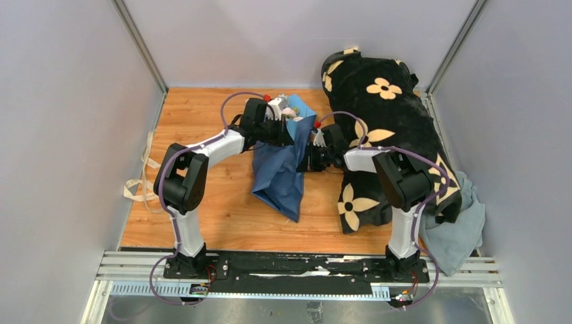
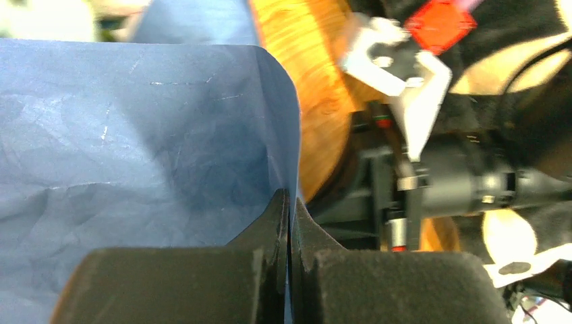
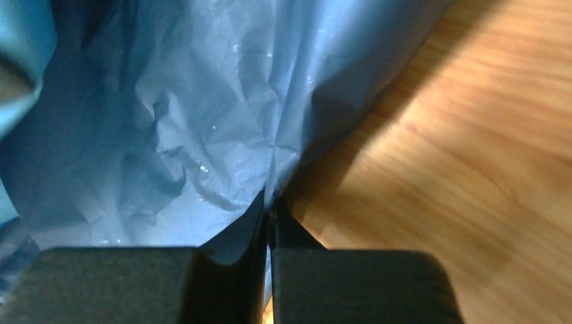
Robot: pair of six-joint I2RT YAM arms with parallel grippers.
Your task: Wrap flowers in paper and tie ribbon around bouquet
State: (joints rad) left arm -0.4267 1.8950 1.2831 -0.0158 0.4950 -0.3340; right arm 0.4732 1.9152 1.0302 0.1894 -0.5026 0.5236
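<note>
Overhead and wrist views of the wrapping. The paper is seen at the middle of the wooden counter, navy on its outer face and lighter blue at its far flap. It is gathered into a loose cone that narrows toward the near edge. The flowers are visible only as a few pale blooms at the wide far end, and the stems are hidden by the sheet. The left gripper is closed on a folded edge of the paper near that far end, with the sheet pinched between its tips. The right gripper is likewise clamped on a crinkled edge of the paper at the cone's right side, just above the counter. The ribbon is seen at the counter's left edge, well apart from the paper. A black blanket with cream flower shapes is heaped at the right, and a grey-blue cloth lies at its near corner.
</note>
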